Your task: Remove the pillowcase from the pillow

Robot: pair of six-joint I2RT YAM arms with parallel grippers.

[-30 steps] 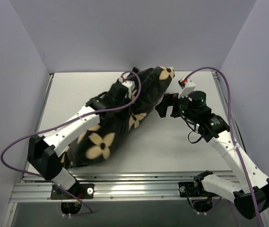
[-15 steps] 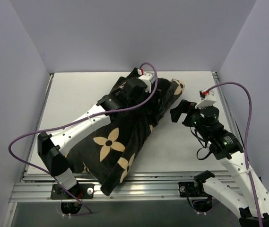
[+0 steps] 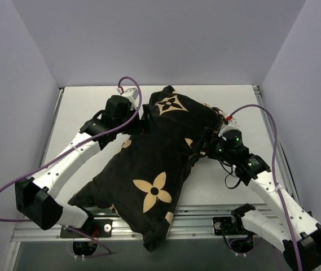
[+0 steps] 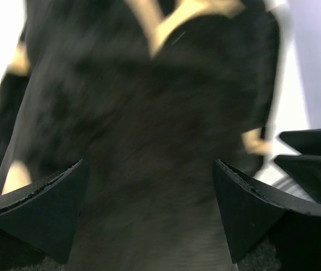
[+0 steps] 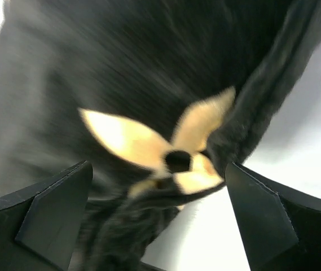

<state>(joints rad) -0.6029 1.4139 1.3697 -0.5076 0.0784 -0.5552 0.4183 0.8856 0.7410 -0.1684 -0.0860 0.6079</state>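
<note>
Sprawling across table (image 3: pixel 205 192): pillowcase (image 3: pixel 149 164) (corner overhanging near edge).

Table (image 3: pixel 87 107): flat and pale grey, with plain walls on three sides.
Front edge: a shiny metal rail (image 3: pixel 191 221) runs along it.
On the table: one big pillowcase (image 3: pixel 154 164), black and soft, with tan flowers and a tan star.
How it lies: slanted, from the far middle of the table down to the near edge.
Far end: bunched up and puffy.
Near end: spread flat and wide; one corner hangs over the rail.
Table showing: at the far left and at the near right of the pillowcase.
</note>
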